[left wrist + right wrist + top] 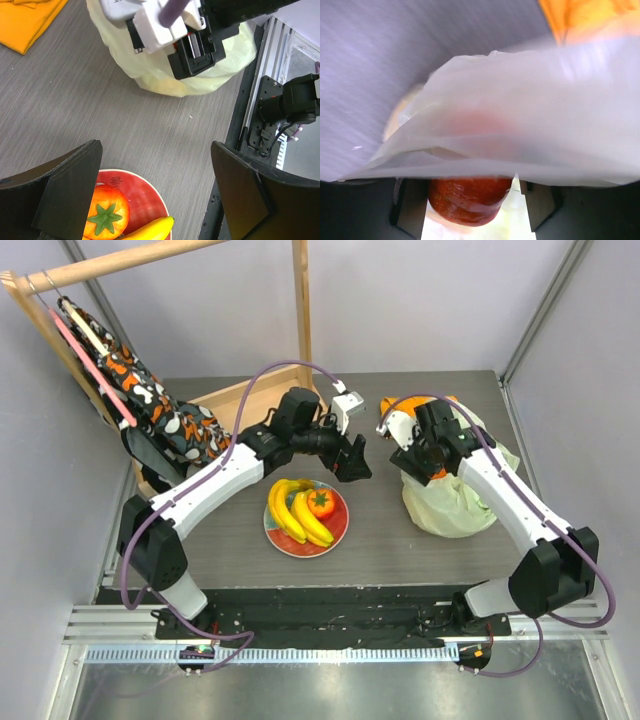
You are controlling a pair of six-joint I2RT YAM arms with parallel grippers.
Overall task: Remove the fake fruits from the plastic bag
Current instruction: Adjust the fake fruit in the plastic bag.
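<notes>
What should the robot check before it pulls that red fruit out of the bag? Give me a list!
1. Red fruit sits between the fingers of the right tool: ok.
2. Right tool really squeezes the fruit: cannot tell.
3. Plastic bag is off the fruit: not ok, its film drapes over it.
4. Left tool is open and empty: ok.
5. Bananas and orange fruit lie on the plate: ok.
</notes>
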